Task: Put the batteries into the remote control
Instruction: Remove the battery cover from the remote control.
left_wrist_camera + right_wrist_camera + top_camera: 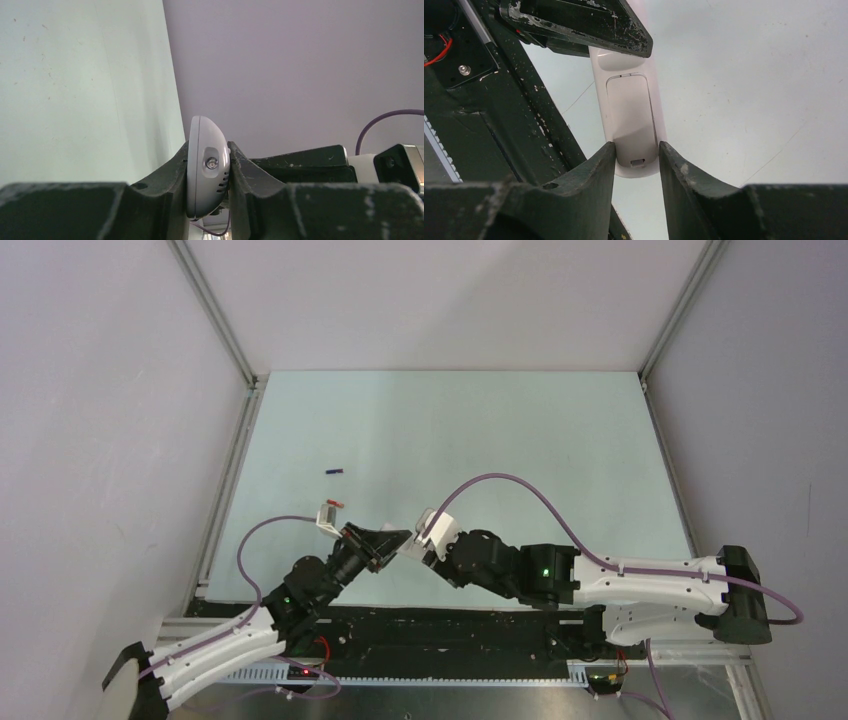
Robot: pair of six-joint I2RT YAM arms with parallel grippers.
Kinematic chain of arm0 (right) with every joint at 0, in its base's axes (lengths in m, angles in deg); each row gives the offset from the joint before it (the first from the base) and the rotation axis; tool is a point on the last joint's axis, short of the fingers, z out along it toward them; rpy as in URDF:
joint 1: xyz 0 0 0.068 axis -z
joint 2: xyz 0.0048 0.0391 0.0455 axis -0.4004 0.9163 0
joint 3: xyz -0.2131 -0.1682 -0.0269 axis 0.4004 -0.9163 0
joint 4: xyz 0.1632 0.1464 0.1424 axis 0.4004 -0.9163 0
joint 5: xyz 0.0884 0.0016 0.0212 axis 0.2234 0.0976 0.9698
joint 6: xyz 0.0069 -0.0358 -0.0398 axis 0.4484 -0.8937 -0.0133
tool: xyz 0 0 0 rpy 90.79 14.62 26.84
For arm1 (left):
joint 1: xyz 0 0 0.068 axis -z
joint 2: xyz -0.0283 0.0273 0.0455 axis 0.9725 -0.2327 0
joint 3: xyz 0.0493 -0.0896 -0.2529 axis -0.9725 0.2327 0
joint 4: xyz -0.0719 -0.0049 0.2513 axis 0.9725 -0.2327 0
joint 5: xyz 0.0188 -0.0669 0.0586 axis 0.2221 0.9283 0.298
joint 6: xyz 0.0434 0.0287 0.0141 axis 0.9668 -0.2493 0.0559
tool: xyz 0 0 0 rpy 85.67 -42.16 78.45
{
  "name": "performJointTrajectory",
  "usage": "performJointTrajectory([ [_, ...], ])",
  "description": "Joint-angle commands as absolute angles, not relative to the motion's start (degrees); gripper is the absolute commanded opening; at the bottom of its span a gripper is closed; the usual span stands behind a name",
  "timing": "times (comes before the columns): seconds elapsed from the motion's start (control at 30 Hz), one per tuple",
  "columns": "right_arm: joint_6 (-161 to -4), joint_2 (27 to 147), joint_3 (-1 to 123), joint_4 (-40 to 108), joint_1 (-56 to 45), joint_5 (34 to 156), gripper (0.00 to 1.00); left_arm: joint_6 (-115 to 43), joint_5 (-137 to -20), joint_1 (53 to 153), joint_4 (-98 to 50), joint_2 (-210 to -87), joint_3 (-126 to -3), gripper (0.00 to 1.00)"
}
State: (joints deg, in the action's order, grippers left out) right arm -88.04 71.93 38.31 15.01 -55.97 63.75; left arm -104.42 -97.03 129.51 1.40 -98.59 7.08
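The white remote control (405, 543) hangs just above the table's near edge, between both arms. My left gripper (208, 144) is shut on its front and back faces at one end; that end of the remote (205, 165) shows a small LED. In the right wrist view the remote (631, 110) shows its back with the cover in place. My right gripper (637, 145) has both fingers against the sides of its lower end. The dark blue battery (334, 472) lies on the table farther back. A small red-orange piece, likely the other battery (338, 505), lies beside the left wrist.
Grey walls with aluminium posts (215, 310) enclose the pale table (500, 440) on both sides. A black strip (430, 625) runs along the near edge by the arm bases. Purple cables (520, 485) loop over both arms.
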Motion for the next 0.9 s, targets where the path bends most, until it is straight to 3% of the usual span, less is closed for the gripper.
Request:
performJointTrajectory([
  [0.0, -88.6, 71.0, 40.8, 16.2, -56.1, 63.9, 0.41, -105.0, -97.2, 129.7, 3.4, -99.1, 10.0, 0.0],
  [0.87, -83.3, 65.6, 39.1, 14.8, -54.8, 63.5, 0.26, -104.9, -97.2, 129.6, 1.8, -100.5, 9.9, 0.0],
])
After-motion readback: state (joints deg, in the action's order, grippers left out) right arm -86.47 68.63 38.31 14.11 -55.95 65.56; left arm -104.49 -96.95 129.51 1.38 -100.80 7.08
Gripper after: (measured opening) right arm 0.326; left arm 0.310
